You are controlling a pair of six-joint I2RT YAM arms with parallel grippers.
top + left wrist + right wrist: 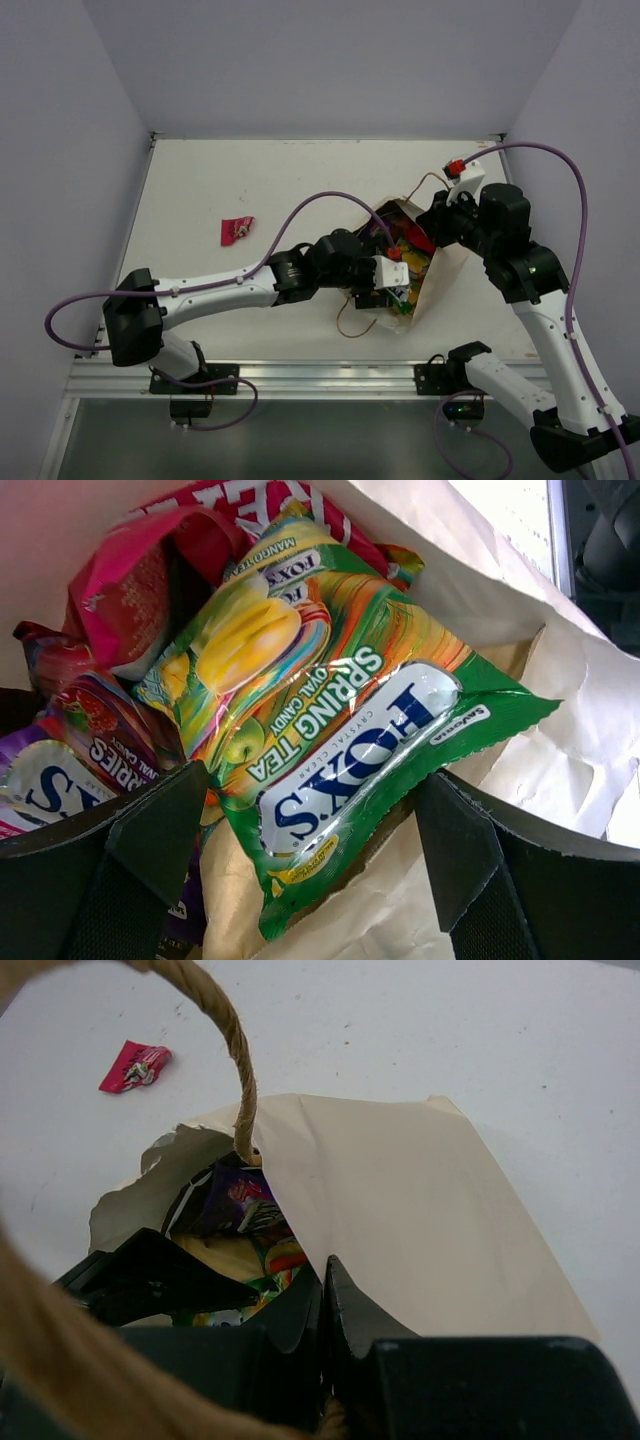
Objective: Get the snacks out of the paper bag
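The cream paper bag (447, 268) lies on its side at centre right, its mouth open toward the left arm. My left gripper (398, 285) is open inside the mouth. In the left wrist view its fingers (150, 830) straddle a green-yellow candy packet (330, 710), not closed on it. Pink-red (130, 600) and purple packets (100, 740) lie behind it. My right gripper (435, 228) is shut on the bag's upper paper edge (400, 1200), holding the mouth up. A purple packet (240, 1200) shows inside. One red packet (237, 229) lies on the table at left.
A brown cord handle (235, 1050) loops in front of the right wrist camera. The other cord handle (350, 325) lies on the table near the front edge. Grey walls enclose the table on three sides. A metal rail (300, 375) runs along the near edge.
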